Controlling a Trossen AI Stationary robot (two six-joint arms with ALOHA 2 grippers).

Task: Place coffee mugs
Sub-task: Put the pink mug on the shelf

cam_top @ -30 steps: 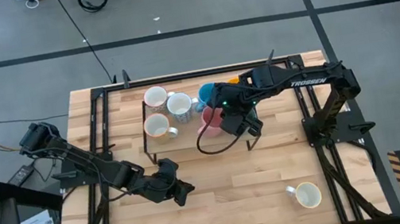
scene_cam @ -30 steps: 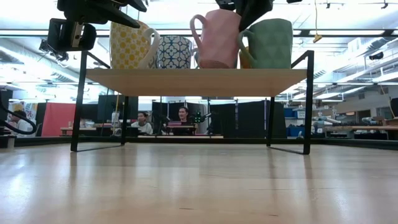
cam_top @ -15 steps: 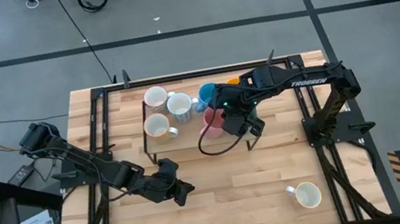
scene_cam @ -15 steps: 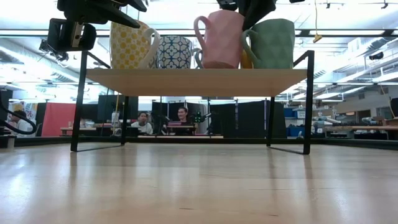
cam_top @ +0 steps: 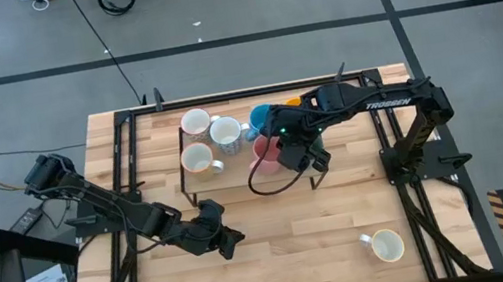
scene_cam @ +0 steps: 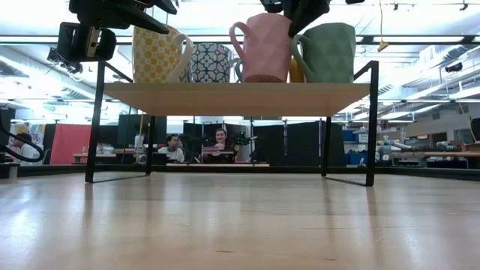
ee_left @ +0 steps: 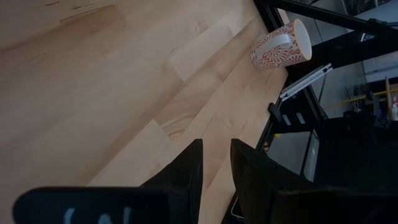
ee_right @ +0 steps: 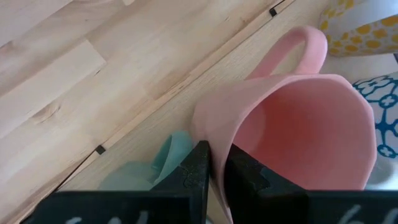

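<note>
A black-framed wooden shelf (cam_top: 237, 179) stands at the table's far middle and carries several mugs. In the low view a yellow-patterned mug (scene_cam: 156, 54), a blue-patterned mug (scene_cam: 211, 63), the pink mug (scene_cam: 264, 46) and the green mug (scene_cam: 327, 51) stand in a row. My right gripper (ee_right: 216, 163) is above the shelf, shut on the pink mug (cam_top: 262, 163). My left gripper (ee_left: 216, 163) waits low over the table's near left part, its fingers a narrow gap apart. A white red-patterned mug (cam_top: 385, 244) stands upright near the table's near right corner. My right gripper holds the pink mug by its rim (ee_right: 205, 134), away from the handle (ee_right: 297, 50). One finger (ee_right: 244, 173) is inside the cup and the other finger (ee_right: 196, 168) is outside, coming from above. The mug stays upright, its base at the shelf board, close beside the green mug (ee_right: 169, 163).
A blue mug (cam_top: 260, 117) and an orange mug (cam_top: 292, 102) crowd the shelf's far right part. Bare wood lies between the shelf and the table's near edge. Black frame rails (cam_top: 120, 172) run along both table sides. People sit in the room beyond (scene_cam: 219, 142).
The pink mug in my right gripper has rocked slightly toward the green mug and back again; the hold is unchanged.
</note>
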